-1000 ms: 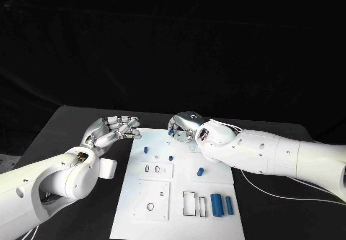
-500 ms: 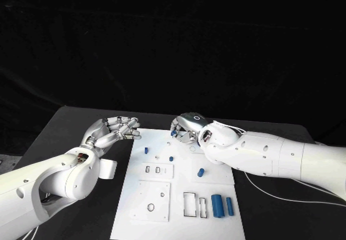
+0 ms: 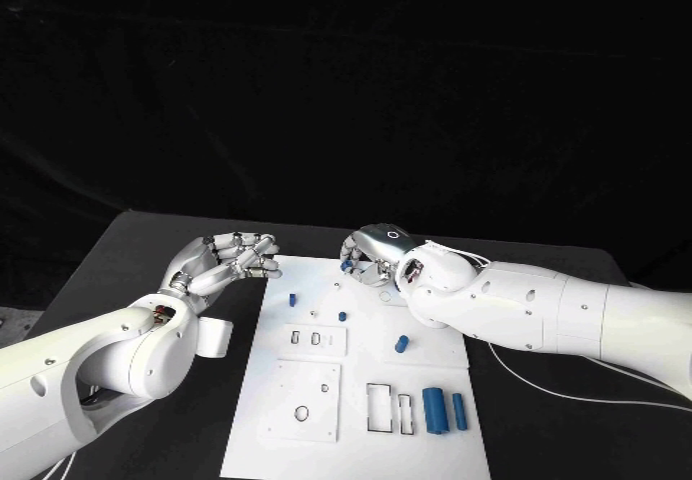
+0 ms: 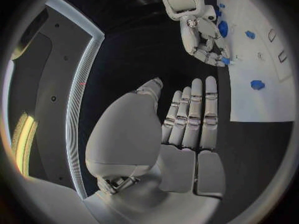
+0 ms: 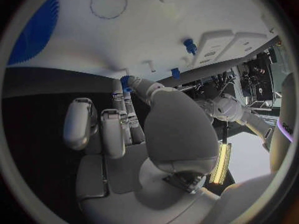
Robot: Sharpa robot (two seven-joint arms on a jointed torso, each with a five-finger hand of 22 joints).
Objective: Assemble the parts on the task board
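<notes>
R hand (image 3: 372, 262) pinches blue part (image 3: 348, 266) over task board (image 3: 361, 400).

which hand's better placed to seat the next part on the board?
Right. The right hand is over the task board's far edge, pinching a small blue part. The left hand holds nothing, off the board's left side.

Robotics lab test cell. Black table (image 3: 159, 235) backed by black curtain (image 3: 346, 100), isolating workspace. White task board (image 3: 361, 400) with cut-out slots and small blue parts (image 3: 434, 409) laid out as bench fixture. Loose cable (image 3: 555, 385) trailing across table. Lit panel strip (image 4: 84, 74) and equipment clutter (image 5: 255, 74) beyond table edge.
</notes>
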